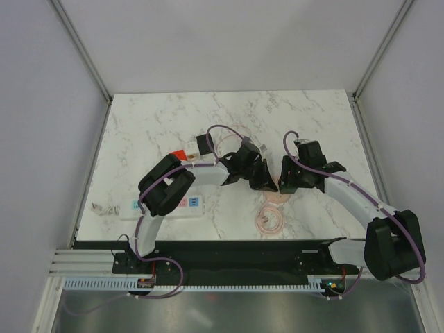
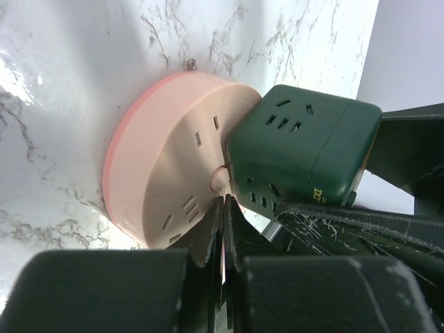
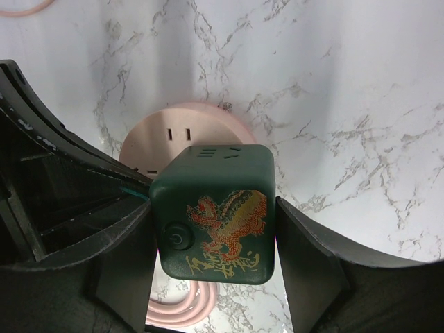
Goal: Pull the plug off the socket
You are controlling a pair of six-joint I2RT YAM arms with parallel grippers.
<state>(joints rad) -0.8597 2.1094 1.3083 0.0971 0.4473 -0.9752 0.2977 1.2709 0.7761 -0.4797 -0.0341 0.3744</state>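
1. The socket [image 1: 277, 200] is a round pink disc. It lies flat on the marble worktop [image 1: 159, 125], a little right of the middle and nearer the near edge than the far one.
2. The plug [image 3: 215, 211] is a dark green cube with a gold dragon printed on one face and a power button at that face's side. It stands against the disc's face, over the half towards the grippers.
3. The left wrist view shows the cube meeting the disc near its centre. I cannot tell whether the prongs are still seated.
4. The right gripper [image 3: 215, 222] is clamped on the plug, one black finger [image 3: 125, 236] pressed to each side of the cube.
5. The left gripper [image 2: 223, 205] has its fingers [image 2: 208, 236] pressed together with nothing between them. Their tips are at the disc's face, just beside the foot of the cube.
6. From above, both grippers meet tip to tip over the socket (about half of the pink disc shows below them).
7. A pink cord [image 1: 269, 220] lies coiled just nearer the near edge than the disc.
8. A flat white strip [image 1: 193, 202] with pastel outlets lies along the near edge towards the left corner, partly under the left arm and well apart from the socket.
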